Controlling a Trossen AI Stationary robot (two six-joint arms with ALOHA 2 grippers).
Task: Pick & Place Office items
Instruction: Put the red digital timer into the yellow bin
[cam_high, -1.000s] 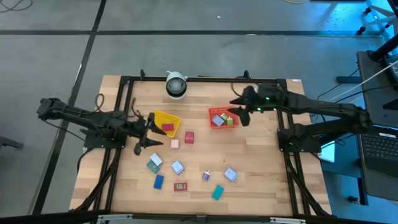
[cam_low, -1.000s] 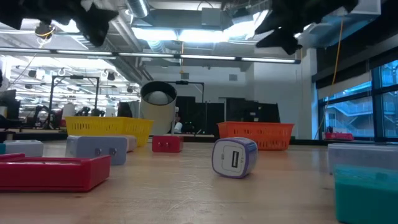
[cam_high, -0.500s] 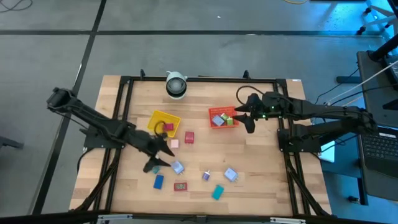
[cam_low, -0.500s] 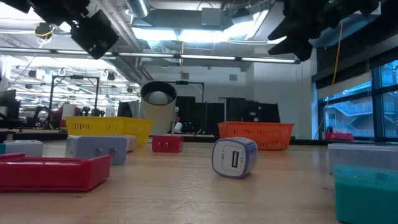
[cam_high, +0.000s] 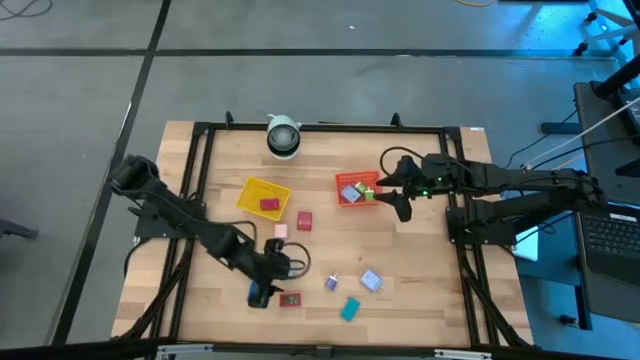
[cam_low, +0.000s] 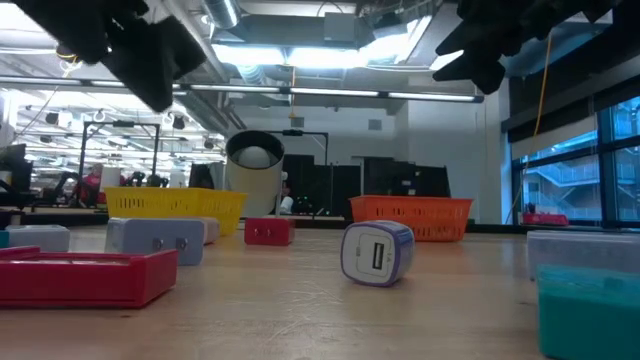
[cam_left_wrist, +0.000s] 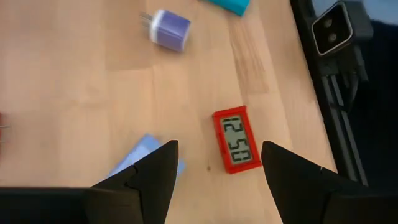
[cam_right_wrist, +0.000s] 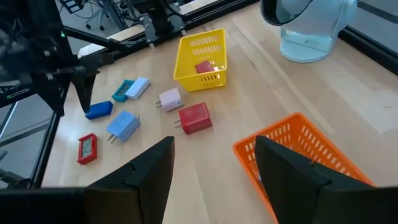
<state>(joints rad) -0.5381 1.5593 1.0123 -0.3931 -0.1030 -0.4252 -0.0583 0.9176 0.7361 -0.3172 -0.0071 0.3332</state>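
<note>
Hovering over the blue block (cam_high: 257, 293), your left gripper (cam_high: 262, 292) stands wide, apparently to straddle the red clock (cam_left_wrist: 236, 139) just beside. Right gripper (cam_high: 398, 200), fingers spread and empty, waits right of the red tray (cam_high: 358, 178).

A wooden table (cam_high: 420, 270) is sitting inside a black frame (cam_high: 320, 127) on a grey floor (cam_high: 80, 90). A shallow yellow tray (cam_high: 255, 189) and a shallow red tray (cam_high: 345, 182) are lying on it, well apart. A white round device (cam_high: 283, 137) is standing at the far edge.
</note>
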